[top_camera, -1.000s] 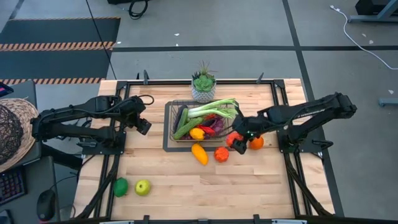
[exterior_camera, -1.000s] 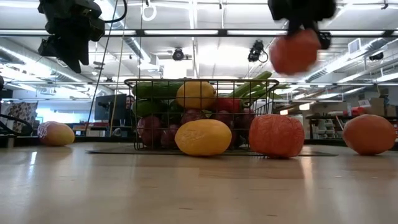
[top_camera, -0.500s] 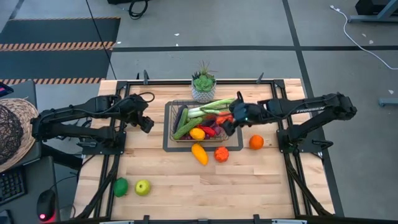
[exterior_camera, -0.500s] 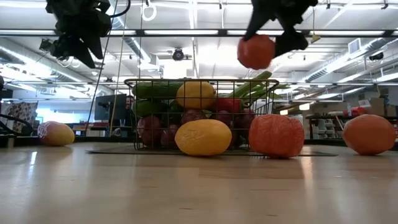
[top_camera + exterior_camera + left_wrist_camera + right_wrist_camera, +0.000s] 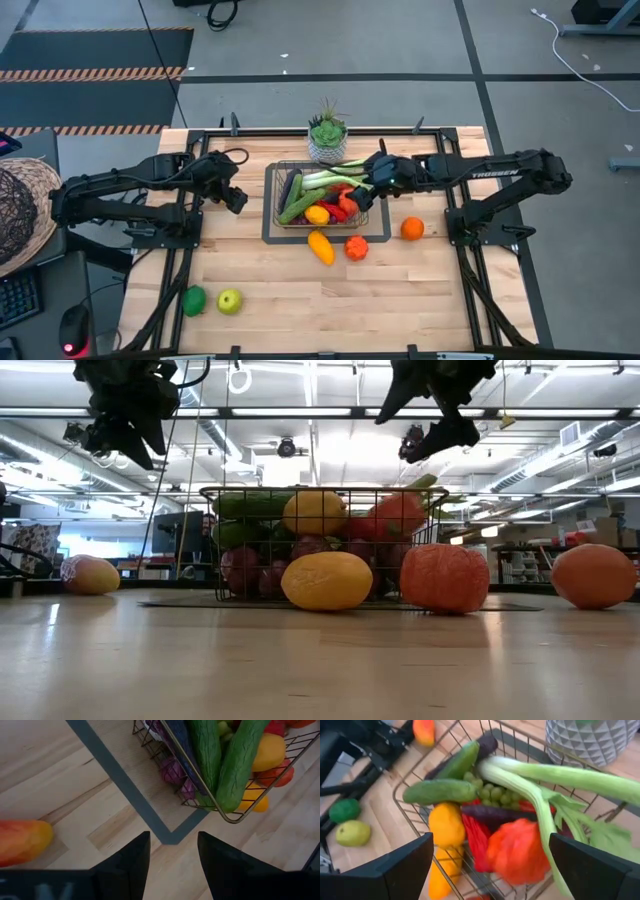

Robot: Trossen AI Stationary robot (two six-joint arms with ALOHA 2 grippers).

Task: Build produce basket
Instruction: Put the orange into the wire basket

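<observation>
One text can be read: the white word "TROSSEN" on the forearm of the right arm [image 5: 490, 173], seen in the high view. At the edge of the left wrist view there are some pale blurred letters on the arm's own body, but they cannot be read.

One basket [image 5: 279, 192], two cucumbers [image 5: 440, 791], one leek [image 5: 555, 775]

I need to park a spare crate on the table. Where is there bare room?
The front right corner of the table is bare, and so is the wood between the green fruit and the left gripper. Around the basket it is crowded.
</observation>
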